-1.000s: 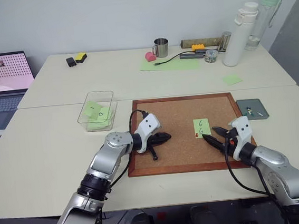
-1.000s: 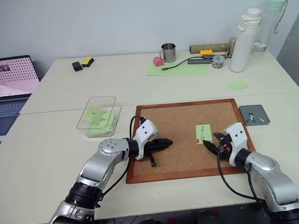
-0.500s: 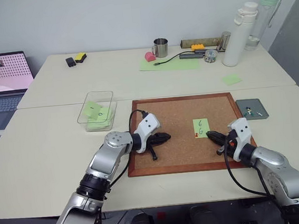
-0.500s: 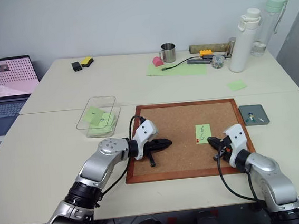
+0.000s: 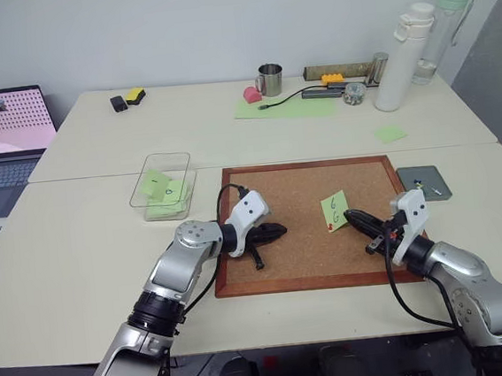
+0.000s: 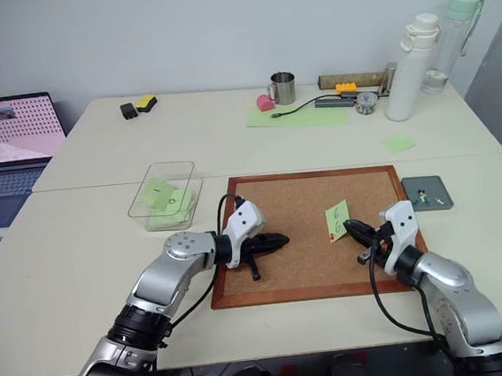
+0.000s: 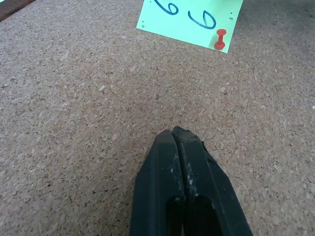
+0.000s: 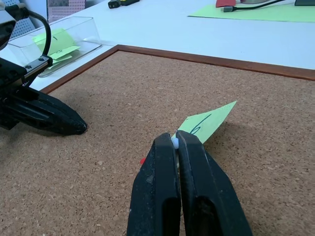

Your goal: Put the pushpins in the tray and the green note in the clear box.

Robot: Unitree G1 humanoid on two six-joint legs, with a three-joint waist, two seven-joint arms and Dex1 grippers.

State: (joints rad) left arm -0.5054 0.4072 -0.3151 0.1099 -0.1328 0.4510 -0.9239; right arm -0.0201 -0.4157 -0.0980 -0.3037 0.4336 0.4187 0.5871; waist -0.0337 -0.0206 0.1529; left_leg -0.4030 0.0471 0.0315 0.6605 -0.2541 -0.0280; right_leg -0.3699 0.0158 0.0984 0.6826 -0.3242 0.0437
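The green note [image 5: 334,209], marked with two dark "6"s, stands tilted off the corkboard [image 5: 277,185]. My right gripper [image 5: 350,217] is shut on a small pale pushpin at its edge, and the note [image 8: 206,121] rises from behind the closed fingertips. A red pushpin [image 7: 220,39] still sits in one corner of the note. My left gripper [image 5: 282,229] lies shut and empty on the cork, left of the note. The dark grey tray [image 5: 438,193] lies right of the board with tiny pins in it. The clear box [image 5: 166,155] stands left of the board and holds green notes.
A laptop [image 5: 5,123] sits at the far left. Along the back are a metal mug [image 5: 270,79], a large green sheet [image 5: 283,107], a white bottle [image 5: 403,53] and a plain green note [image 5: 389,134]. A black cable loops over my left wrist.
My right gripper has closed at the note's edge and risen a little, so the note now stands tilted instead of flat. The left arm has not moved.
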